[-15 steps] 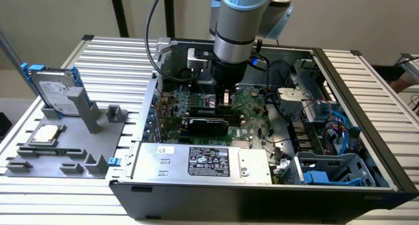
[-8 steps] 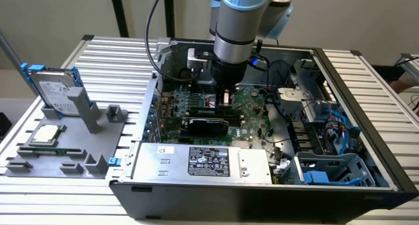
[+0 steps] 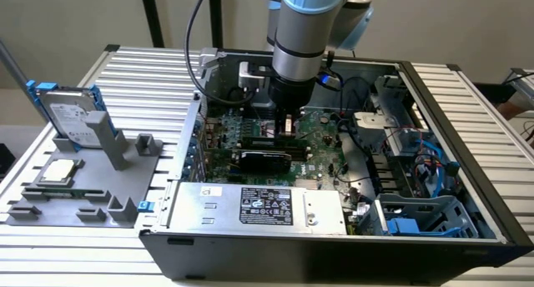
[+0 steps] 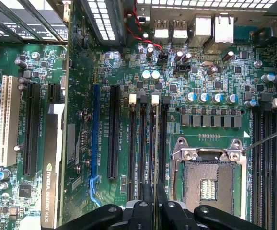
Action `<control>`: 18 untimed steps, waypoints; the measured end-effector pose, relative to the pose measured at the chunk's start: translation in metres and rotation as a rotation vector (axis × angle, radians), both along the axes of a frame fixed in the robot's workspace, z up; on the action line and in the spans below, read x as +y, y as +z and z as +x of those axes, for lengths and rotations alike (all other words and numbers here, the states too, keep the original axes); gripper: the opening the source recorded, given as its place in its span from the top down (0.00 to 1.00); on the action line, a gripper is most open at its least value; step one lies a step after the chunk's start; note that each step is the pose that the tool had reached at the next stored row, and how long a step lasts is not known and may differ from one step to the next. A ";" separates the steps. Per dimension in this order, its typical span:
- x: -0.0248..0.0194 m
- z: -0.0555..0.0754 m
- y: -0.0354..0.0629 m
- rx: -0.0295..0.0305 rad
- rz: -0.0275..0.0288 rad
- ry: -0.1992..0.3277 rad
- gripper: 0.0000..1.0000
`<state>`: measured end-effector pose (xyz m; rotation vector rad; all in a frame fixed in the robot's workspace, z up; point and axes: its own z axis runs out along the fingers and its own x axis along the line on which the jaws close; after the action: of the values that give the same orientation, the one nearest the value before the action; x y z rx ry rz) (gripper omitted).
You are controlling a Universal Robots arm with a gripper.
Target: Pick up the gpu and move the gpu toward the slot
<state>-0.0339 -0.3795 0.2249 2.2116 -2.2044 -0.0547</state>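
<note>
- The gripper (image 4: 154,201), at the bottom centre of the wrist view, is closed on the thin edge of a memory module, above the motherboard (image 4: 210,72).
- The gpu (image 3: 265,157) stands on edge inside the open computer case (image 3: 334,262), at the centre of the exterior view, just below the gripper.
- In the wrist view the gpu sits at the lower left, beside the slot (image 4: 95,139), the blue strip.
- A hard drive (image 3: 71,118) stands in a grey holder (image 3: 92,193) on the bench (image 3: 150,74), at the exterior view's left.

Place: robotics lab bench
Evidence: opened computer case (image 3: 334,193) lying on slatted aluminium table (image 3: 150,74); grey parts fixture (image 3: 84,193) alongside
</note>
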 end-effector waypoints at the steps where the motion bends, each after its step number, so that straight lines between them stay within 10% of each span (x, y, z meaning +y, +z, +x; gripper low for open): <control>1: 0.0000 0.000 -0.0001 0.0000 0.0000 0.000 0.86; 18: 0.0000 0.000 0.0089 0.0016 -0.0002 0.000 0.78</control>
<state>-0.0339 -0.3795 0.2338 2.2106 -2.2036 -0.0563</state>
